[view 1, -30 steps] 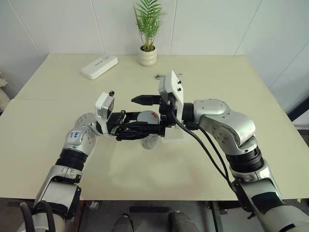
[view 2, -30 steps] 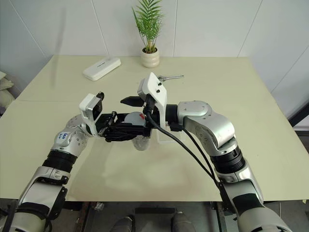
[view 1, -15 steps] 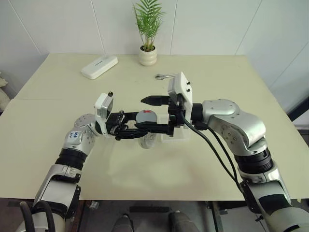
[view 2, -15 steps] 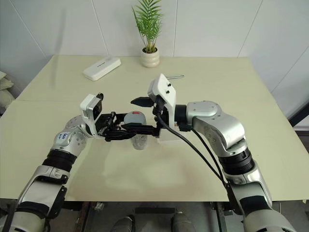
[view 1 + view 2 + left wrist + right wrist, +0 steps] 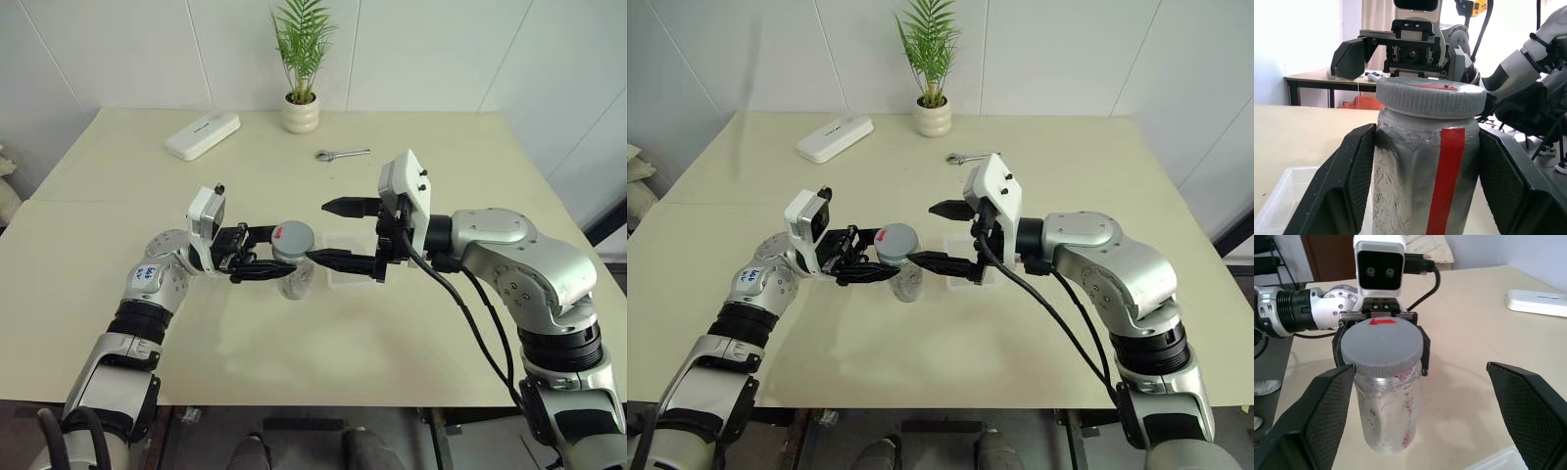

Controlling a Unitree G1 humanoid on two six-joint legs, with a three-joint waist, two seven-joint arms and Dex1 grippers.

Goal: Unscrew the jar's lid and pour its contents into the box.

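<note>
Grey and still screwed on, the lid (image 5: 294, 235) caps the jar (image 5: 296, 274), which stands upright above the tabletop (image 5: 118, 225) with its long axis vertical. The left hand (image 5: 266, 253) is clamped on the jar's body just under the lid, reaching in from the robot's left. The right hand (image 5: 329, 233) faces it from the opposite side, fingers spread wide and holding nothing, with the lid just off its fingertips and roughly level with them. So the lid lies straight ahead of the right hand, which is the free one to turn it. The box (image 5: 345, 274) sits on the tabletop just beside the jar, under the right hand.
</note>
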